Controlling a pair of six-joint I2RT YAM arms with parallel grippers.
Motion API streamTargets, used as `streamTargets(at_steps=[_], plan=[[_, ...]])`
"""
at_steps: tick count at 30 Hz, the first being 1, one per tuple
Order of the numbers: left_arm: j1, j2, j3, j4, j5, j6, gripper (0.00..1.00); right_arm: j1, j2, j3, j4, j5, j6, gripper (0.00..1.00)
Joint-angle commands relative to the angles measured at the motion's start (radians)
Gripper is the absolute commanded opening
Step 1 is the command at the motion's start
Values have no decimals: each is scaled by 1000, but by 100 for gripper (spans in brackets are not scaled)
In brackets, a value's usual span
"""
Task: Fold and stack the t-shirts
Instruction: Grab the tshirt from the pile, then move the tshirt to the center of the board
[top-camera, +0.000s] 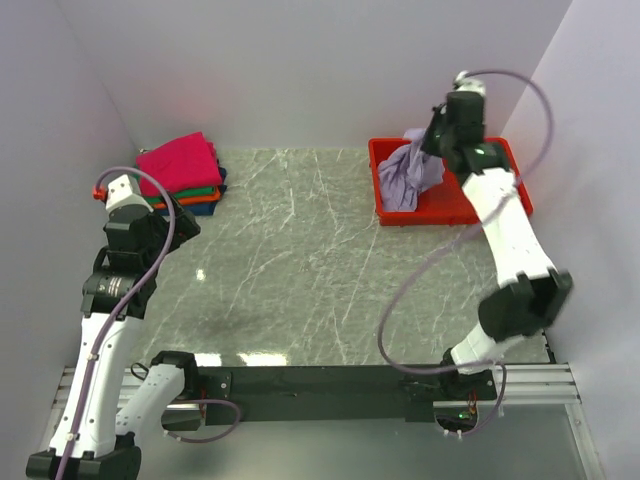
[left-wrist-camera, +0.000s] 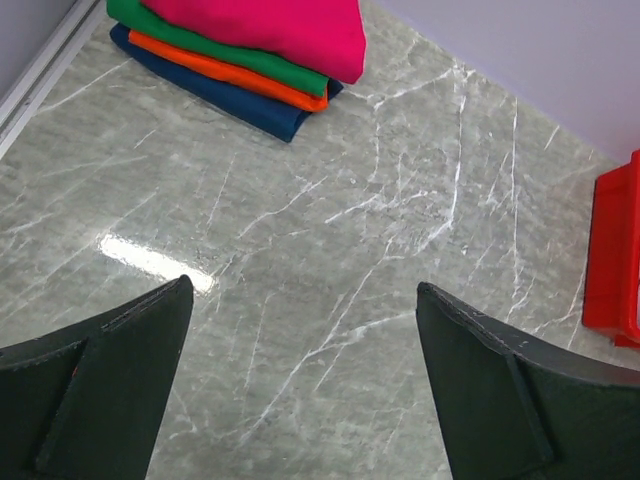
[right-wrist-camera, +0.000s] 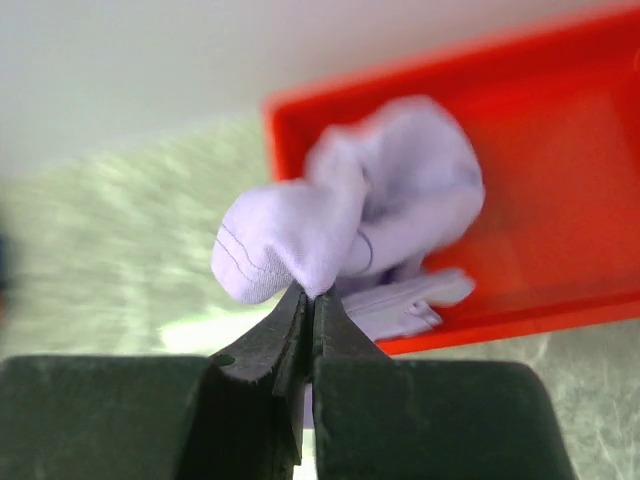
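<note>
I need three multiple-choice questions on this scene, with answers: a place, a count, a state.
1. Where does the stack of folded t-shirts lie? A) far left corner of the table B) near right edge C) table centre
2. How many shirts are in it? A) two B) four C) six
3. The right gripper is: A) open B) shut on the lavender t-shirt C) shut on nothing
Answers: A, seen from above; B, pink, green, orange, blue layers; B, jaws pinch lavender cloth.
</note>
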Motion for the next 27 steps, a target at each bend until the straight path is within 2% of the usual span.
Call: streamTargets(at_steps=[1,4,7,11,15,19,23,27], plan=[[-3,13,61,50,50,62,99,21,-192,-8,25,-97,27,0],[-3,24,91,37,72,97,99,98,-304,-31,17,-131,17,0],[-4,31,119,31,114,115,99,230,-378,-20,-9,-119,3,0],[-3,18,121,62,214,131,99,343,-439,-23,-3,-166,102,0],[-3,-1,105,56,247,131,99,466,-455,-1,8,-217,142,0],[-3,-8,95,39,276,144,100,615,-421,106,-9,-237,155,0],[-3,-21,92,36,288,143,99,693,-354,197,-27,-232,188,0],[-3,-33,65,46,319,126,99,709,-381,90,41,-174,256,0]])
